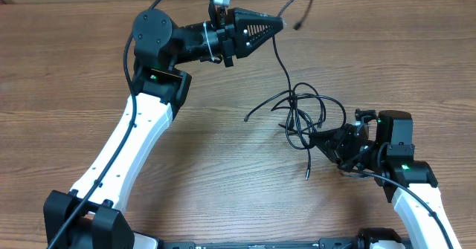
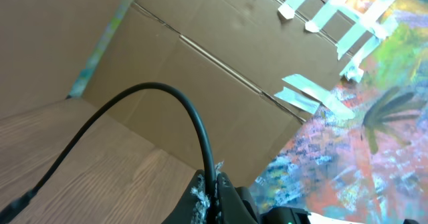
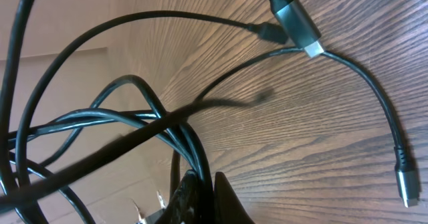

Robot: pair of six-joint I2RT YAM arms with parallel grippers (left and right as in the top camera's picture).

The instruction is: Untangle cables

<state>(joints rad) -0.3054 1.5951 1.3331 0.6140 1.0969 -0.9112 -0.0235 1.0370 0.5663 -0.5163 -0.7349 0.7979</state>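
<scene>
Currently the left gripper sits near the far edge of the table, closed tight on a single strand of the cables. The strand's short free end arcs beyond the fingertips and curls back to a small plug, while its long part runs down toward the knot. Holding one cord out and away from the rest looks meant to draw it taut so it can be pulled clear of the loops.

Right of centre lies the knot itself, several thin black loops crossing one another above the wood. A loose end trails toward the middle of the table and another toward the near edge.

At the knot's near-right side the right gripper is clamped shut on a bunch of strands, a little above the table, probably to anchor the bundle against the left arm's pull. Its wrist camera shows a silvery plug and another cord end lying on the wood beyond the loops.

A cardboard wall with tape strips stands just behind the left gripper, likely limiting further travel that way. The crossed loops themselves look like the main snag.
</scene>
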